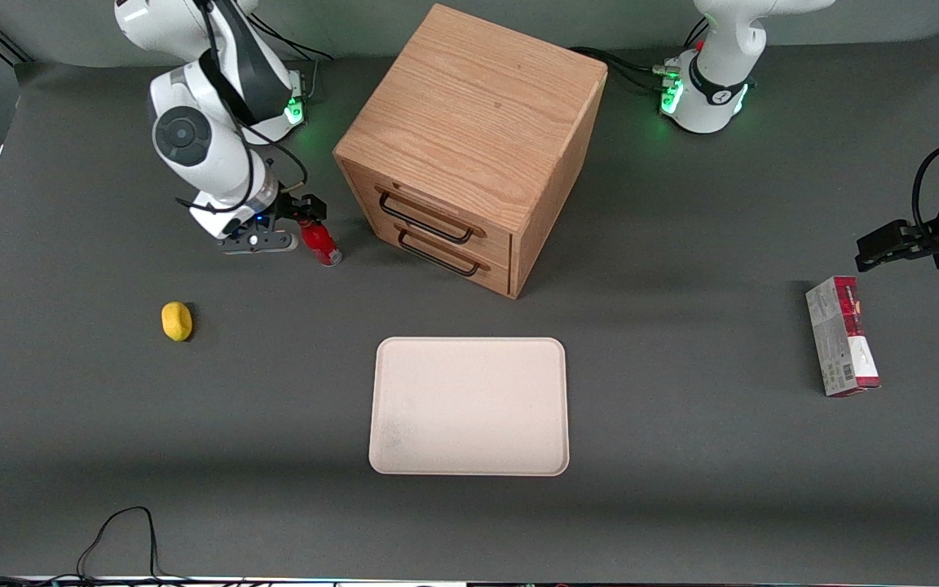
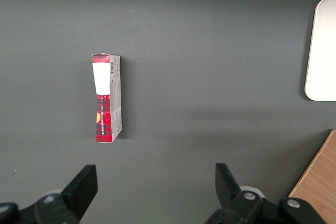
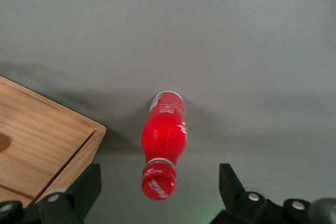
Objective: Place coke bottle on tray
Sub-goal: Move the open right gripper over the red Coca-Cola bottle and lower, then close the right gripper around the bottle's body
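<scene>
So the pincer is sitting well above the worktop with its two fingers spread wide, nothing between them but air and the neck end of the coke bottle. From the wrist camera the bottle looks centred in the gap, not touching either finger as far as I can tell.

The bit that matters: the bottle seems to stand on its clear base, leaning a little, with the red cap pointing up toward the wrist camera. Its long axis runs roughly in line with the way the pincer comes down, so the fingers would straddle the neck or the body from both sides. My guess is it only needs to drop and squeeze, no twisting needed.

In the front view the bottle sits right at the pincer, just in front of the wooden drawer cabinet, near its corner but apart from it. The tray is nearer the front camera than both, well apart from the bottle, roughly mid-worktop and bare. A yellow lemon-like thing lies off toward the working arm's end, out of the straight path.

Main risk I'd say is knocking the bottle over on the squeeze, since it's narrow.
</scene>
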`<state>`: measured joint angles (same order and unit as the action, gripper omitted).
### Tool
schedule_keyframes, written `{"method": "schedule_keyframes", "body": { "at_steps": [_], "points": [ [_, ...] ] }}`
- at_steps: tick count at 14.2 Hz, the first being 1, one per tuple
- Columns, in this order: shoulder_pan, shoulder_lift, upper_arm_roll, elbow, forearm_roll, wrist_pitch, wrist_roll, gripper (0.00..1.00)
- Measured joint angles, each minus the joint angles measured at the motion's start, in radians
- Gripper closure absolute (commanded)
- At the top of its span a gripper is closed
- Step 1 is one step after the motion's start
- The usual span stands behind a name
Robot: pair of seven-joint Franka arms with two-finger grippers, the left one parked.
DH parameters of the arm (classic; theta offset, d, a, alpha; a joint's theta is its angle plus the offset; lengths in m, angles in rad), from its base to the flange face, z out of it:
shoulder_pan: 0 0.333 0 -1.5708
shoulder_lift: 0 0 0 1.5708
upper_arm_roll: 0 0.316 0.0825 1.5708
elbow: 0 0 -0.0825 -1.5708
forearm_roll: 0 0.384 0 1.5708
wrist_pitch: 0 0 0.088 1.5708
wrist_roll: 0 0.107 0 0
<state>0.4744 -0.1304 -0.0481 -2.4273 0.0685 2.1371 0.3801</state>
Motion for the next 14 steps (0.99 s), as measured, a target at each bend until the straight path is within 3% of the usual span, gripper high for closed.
{"method": "schedule_keyframes", "body": {
  "at_steps": [6,11,12,14],
  "points": [
    [0.031,-0.061,0.000,-0.107,0.000,0.053,0.017,0.03],
    [0.039,-0.067,0.000,-0.126,0.000,0.083,0.017,0.13],
    [0.039,-0.067,0.000,-0.127,-0.001,0.086,0.017,0.16],
    [0.039,-0.067,0.000,-0.127,-0.006,0.090,0.017,0.36]
  ]
}}
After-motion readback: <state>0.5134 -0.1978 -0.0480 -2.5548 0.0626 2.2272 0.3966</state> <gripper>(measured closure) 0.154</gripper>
